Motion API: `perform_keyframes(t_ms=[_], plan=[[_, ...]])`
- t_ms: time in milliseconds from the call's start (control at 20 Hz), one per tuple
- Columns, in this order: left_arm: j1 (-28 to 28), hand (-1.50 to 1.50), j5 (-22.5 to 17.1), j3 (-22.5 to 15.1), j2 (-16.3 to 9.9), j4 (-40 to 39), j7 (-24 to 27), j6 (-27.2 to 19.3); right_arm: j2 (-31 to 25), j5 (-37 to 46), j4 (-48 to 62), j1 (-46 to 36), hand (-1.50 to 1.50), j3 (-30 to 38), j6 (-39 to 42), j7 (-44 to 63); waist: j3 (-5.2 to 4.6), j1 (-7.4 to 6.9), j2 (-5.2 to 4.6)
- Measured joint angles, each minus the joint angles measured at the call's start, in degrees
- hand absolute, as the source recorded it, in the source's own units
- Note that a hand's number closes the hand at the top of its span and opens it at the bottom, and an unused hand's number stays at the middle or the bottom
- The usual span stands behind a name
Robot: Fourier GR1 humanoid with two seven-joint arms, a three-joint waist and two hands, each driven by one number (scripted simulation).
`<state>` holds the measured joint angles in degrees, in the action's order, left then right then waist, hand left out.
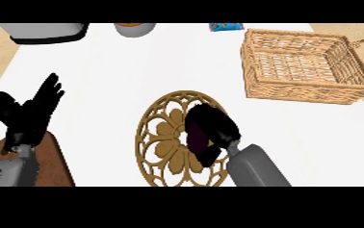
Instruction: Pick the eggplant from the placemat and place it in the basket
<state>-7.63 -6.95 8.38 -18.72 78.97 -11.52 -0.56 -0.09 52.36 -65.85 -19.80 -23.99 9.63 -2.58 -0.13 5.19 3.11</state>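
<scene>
A dark purple eggplant [194, 136] lies on the round tan openwork placemat [160, 135] in the lower middle of the head view. My right hand [213, 123] covers most of it, with fingers and thumb curled round it, so only a purple strip shows on the left side. The woven wicker basket [265, 85] stands at the upper right, apart from the hand, and nothing shows inside it. My left hand [32, 111] rests open at the left edge, fingers pointing up.
A grey appliance [46, 31] sits at the back left, a grey pot with an orange inside [134, 28] at the back middle, and a blue packet [227, 27] near the basket. A brown board [53, 162] lies at the lower left.
</scene>
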Motion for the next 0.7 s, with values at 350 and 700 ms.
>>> perform_keyframes(t_ms=[350,700], plan=[[0.17,0.0,-0.22,-0.34,0.15,1.69,-0.24,0.4,-0.06,-10.76,-22.5,17.82,1.5,-6.69,-7.78,3.8,0.08,-0.86,-1.21],[-0.12,0.0,0.23,-0.94,0.39,2.4,-1.23,0.25,-1.51,-6.53,-51.73,31.64,1.5,-14.57,-11.2,13.98,0.04,-1.64,-1.86]])
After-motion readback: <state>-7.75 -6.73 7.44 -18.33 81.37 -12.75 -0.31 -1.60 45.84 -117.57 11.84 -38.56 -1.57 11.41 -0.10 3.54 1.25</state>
